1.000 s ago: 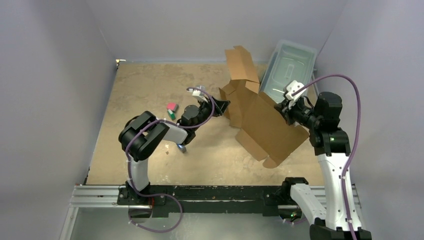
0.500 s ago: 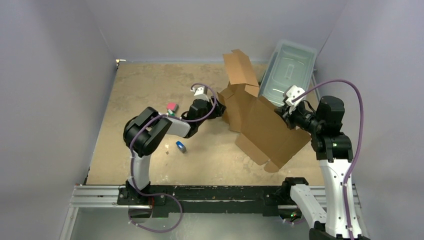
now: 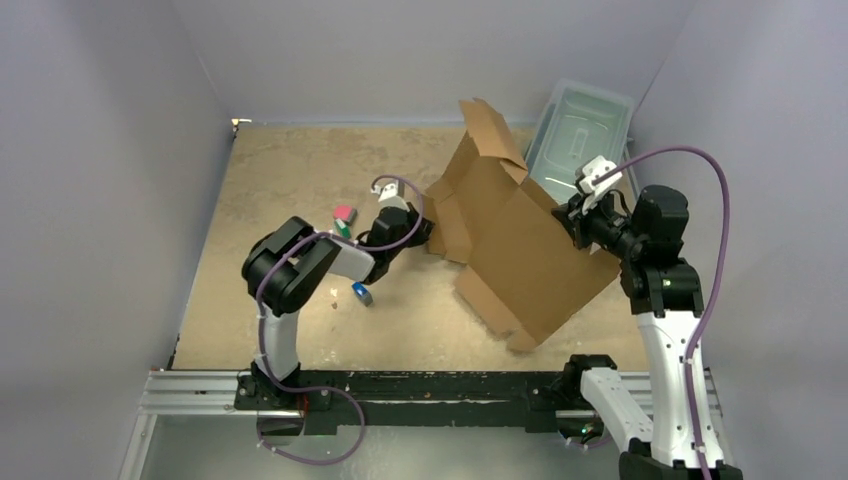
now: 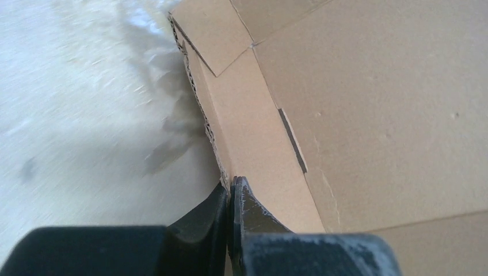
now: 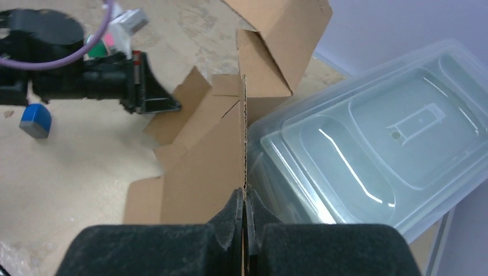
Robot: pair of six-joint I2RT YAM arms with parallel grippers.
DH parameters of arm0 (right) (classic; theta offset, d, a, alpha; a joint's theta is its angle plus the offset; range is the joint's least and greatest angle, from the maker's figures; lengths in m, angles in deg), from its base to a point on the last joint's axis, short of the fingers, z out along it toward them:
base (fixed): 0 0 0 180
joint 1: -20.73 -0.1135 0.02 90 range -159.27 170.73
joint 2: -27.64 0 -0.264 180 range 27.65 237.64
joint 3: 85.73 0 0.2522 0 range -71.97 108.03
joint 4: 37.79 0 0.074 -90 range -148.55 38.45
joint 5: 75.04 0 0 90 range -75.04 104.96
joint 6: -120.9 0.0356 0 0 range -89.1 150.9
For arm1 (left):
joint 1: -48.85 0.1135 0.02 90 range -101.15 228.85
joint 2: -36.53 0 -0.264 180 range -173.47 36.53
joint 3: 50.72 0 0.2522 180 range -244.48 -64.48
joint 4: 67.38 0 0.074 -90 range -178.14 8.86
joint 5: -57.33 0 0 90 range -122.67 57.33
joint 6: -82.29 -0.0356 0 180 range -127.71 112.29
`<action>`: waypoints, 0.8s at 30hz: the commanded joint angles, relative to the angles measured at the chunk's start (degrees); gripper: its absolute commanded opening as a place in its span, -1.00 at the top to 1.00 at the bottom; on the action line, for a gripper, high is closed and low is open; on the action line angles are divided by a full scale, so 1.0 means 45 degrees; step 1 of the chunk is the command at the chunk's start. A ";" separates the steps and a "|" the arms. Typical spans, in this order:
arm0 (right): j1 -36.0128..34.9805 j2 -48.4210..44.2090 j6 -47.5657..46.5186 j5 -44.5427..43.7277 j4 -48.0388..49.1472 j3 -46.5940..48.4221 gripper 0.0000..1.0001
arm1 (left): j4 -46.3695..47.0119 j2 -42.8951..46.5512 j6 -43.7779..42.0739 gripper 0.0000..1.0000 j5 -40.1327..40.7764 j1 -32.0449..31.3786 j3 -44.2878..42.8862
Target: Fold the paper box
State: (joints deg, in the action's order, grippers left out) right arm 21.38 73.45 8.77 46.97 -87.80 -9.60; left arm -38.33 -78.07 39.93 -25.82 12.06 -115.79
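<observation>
The paper box is a large brown cardboard sheet with flaps, standing tilted on the table right of centre, one flap pointing up at the back. My left gripper reaches to its left side. In the left wrist view its jaws are shut on the corrugated edge of a side flap of the paper box. My right gripper holds the sheet's upper right edge. In the right wrist view its jaws pinch the thin edge of the paper box.
A clear plastic lidded bin stands at the back right, just behind the cardboard and close to my right gripper. A small blue block and a red and green block lie beside my left arm. Grey walls enclose the table.
My left gripper went from open to shut on the cardboard's left flap. The sheet's left side shifted a little left. My right gripper kept its grip.
</observation>
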 commanded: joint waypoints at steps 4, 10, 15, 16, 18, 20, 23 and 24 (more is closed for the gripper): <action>-0.0026 0.0170 0.2432 -0.1824 0.2254 -0.0169 1.00 | 0.2381 0.2188 0.0220 1.00 0.1228 0.0052 0.3420; -0.0024 0.0235 0.2379 -0.2471 0.2460 -0.0791 1.00 | 0.3818 0.3633 0.0633 1.00 0.1645 -0.0215 0.4760; -0.0045 0.0387 0.2220 -0.2314 0.2516 -0.1081 1.00 | 0.3764 0.4790 0.0610 1.00 0.2302 -0.1291 0.5097; -0.0046 0.0396 0.2178 -0.2264 0.2494 -0.1081 1.00 | 0.3766 0.5010 0.0657 1.00 0.2552 -0.1552 0.5238; -0.0046 0.0374 0.2117 -0.2231 0.2471 -0.1076 1.00 | 0.3794 0.5497 0.0772 1.00 0.3093 -0.2115 0.5586; -0.0046 0.0317 0.2097 -0.2282 0.2488 -0.1050 1.00 | 0.4009 0.5978 0.1005 1.00 0.3604 -0.2702 0.6133; -0.0044 0.0238 0.2108 -0.2308 0.2554 -0.0939 1.00 | 0.4345 0.6515 0.1298 1.00 0.4419 -0.3468 0.6939; -0.0045 0.0218 0.2120 -0.2301 0.2566 -0.0899 1.00 | 0.4454 0.6644 0.1425 1.00 0.4725 -0.3733 0.7239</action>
State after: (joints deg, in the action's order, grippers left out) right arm 21.35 75.15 17.84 38.40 -79.01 -14.37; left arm -24.50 -51.63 43.28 -7.15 -0.05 -86.94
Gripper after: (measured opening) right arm 0.007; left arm 0.012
